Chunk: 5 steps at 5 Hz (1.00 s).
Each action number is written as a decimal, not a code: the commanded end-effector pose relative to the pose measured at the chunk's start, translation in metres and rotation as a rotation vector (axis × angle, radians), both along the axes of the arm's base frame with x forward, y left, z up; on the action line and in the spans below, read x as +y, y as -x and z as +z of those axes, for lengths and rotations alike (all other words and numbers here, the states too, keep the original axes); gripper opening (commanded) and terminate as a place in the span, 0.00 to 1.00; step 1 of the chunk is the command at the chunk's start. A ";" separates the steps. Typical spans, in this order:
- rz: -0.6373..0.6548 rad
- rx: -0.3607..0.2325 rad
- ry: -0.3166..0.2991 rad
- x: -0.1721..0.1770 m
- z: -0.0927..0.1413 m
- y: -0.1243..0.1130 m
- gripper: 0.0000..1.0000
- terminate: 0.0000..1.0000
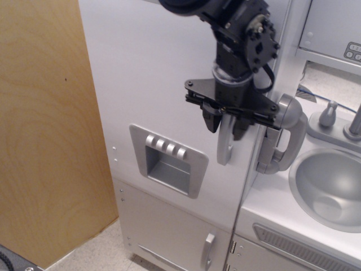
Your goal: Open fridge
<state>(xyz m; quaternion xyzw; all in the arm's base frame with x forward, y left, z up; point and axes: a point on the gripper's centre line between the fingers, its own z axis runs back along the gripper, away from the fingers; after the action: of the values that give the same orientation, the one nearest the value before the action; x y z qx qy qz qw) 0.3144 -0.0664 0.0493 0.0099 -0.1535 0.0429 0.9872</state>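
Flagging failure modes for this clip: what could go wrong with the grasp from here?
The gripper grips only the top of the fridge door's curved handle, so its jaws may slip off when pulling. The grey phone hangs right beside the gripper and could be knocked or snagged as the door swings.

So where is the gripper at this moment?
The gripper is at the upper centre, on the top of the fridge door's curved handle, right of the dispenser panel.

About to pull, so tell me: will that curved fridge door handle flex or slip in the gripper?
The curved silver handle looks like rigid moulded plastic, so probably little flex. Its glossy, rounded surface may let the gripper slide downward. The fridge door, a large flat panel, likely swings lightly.
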 end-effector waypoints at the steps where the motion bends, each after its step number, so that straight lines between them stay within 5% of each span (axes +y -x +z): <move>1: -0.028 -0.066 0.028 0.002 0.027 -0.003 0.00 0.00; 3: -0.079 -0.017 0.041 0.012 0.035 0.043 0.00 0.00; 4: -0.143 0.040 0.059 0.020 0.039 0.063 1.00 0.00; 5: -0.289 0.160 0.097 0.019 0.037 0.078 1.00 0.00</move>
<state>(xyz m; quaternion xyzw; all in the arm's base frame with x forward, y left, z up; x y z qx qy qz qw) 0.2280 -0.0505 0.0761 -0.0558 -0.0617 -0.0896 0.9925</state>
